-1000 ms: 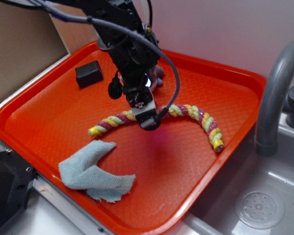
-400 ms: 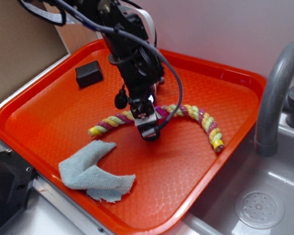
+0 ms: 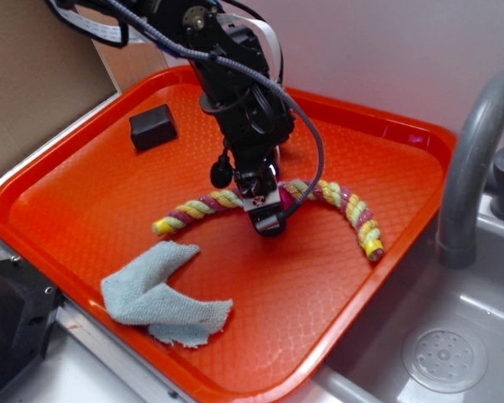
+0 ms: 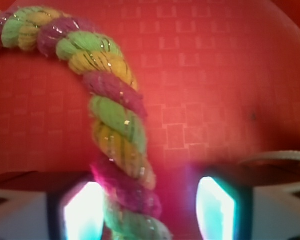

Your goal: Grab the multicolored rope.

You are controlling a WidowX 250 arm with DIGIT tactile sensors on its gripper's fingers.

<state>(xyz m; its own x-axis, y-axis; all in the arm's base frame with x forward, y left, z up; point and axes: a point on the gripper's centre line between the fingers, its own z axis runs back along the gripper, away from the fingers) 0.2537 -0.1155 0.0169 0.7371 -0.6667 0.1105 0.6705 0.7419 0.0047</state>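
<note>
The multicolored rope (image 3: 332, 191), twisted from yellow, pale green and magenta strands, lies in an arc across the middle of the orange tray (image 3: 92, 193). My gripper (image 3: 265, 217) is down over the rope's middle and open, straddling it. In the wrist view the rope (image 4: 115, 125) runs down from the upper left and passes between the two glowing fingertips (image 4: 82, 210), close to the left one, with a gap of tray floor to the right one. The gripper (image 4: 150, 212) is not closed on it. The arm hides a short stretch of rope in the exterior view.
A light blue cloth (image 3: 164, 294) lies crumpled near the tray's front edge. A small black box (image 3: 152, 127) sits at the tray's back left. A grey faucet (image 3: 470, 159) and a sink (image 3: 437, 353) stand to the right, and a brown board (image 3: 34, 75) to the left.
The arm has lowered, bringing the open fingers down around the rope. The rope, cloth and box have not moved.
</note>
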